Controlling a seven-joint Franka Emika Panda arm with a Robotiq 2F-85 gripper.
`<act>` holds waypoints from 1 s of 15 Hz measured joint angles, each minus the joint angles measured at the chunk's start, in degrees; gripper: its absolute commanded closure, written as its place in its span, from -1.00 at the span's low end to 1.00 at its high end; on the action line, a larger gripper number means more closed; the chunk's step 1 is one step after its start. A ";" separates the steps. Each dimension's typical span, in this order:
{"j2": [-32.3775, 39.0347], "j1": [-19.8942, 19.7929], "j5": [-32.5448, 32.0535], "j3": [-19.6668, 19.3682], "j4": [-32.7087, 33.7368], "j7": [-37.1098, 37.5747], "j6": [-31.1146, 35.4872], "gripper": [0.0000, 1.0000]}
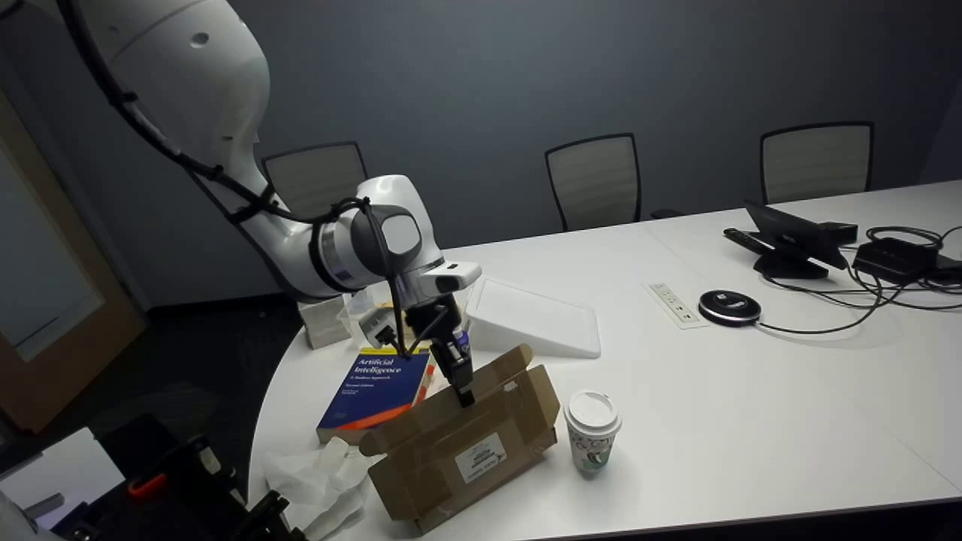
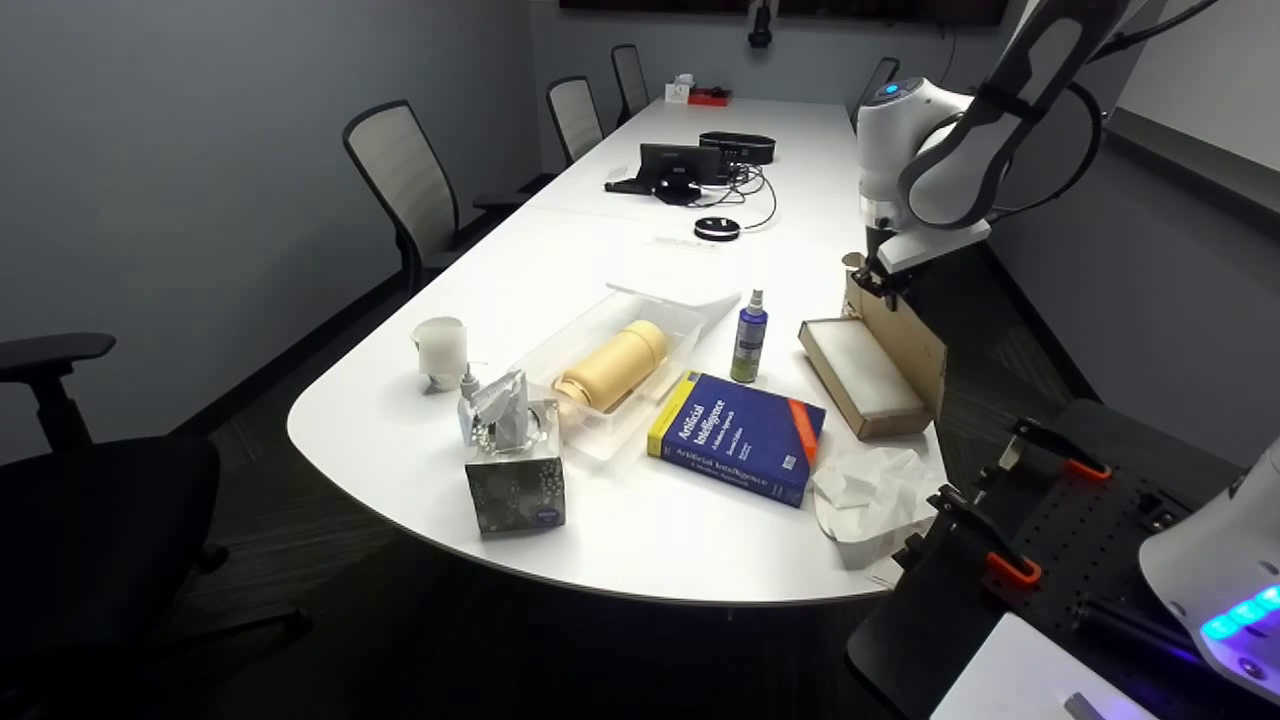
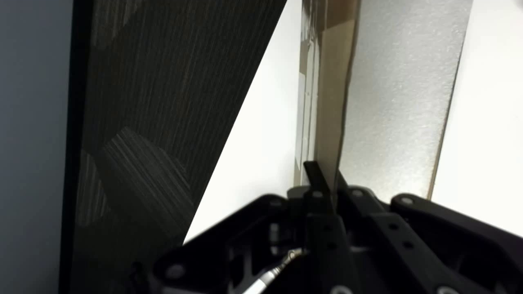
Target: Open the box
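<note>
The box (image 1: pixel 432 469) is brown cardboard with a white label and stands near the table's edge. In an exterior view its lid (image 2: pixel 912 345) stands raised along one long side. The tray part shows a pale, whitish inside (image 2: pixel 866 370). My gripper (image 1: pixel 464 398) is at the top edge of the raised lid; it also shows at the lid in an exterior view (image 2: pixel 885 290). In the wrist view the fingers (image 3: pixel 327 173) are closed on either side of the lid's cardboard (image 3: pixel 333 90), and the silvery-pale inside (image 3: pixel 402 90) lies to the right.
A lidded paper cup (image 1: pixel 592 436) stands close beside the box. A thick blue book (image 2: pixel 735 435), crumpled white paper (image 2: pixel 870 495) and a blue spray bottle (image 2: pixel 750 340) are near it. A clear bin (image 2: pixel 690 325) holds a yellow bottle (image 2: pixel 615 365). A tissue box (image 2: pixel 515 480) stands farther off.
</note>
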 measured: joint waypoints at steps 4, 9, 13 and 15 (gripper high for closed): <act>-2.81 -0.44 7.77 -0.01 -1.01 -9.93 0.00 0.98; -4.75 -1.54 18.02 0.06 -1.81 -22.59 0.87 0.98; -4.77 -3.76 25.32 0.47 -2.27 -31.90 2.92 0.98; -4.77 -4.75 27.98 0.76 -2.34 -35.10 2.99 0.98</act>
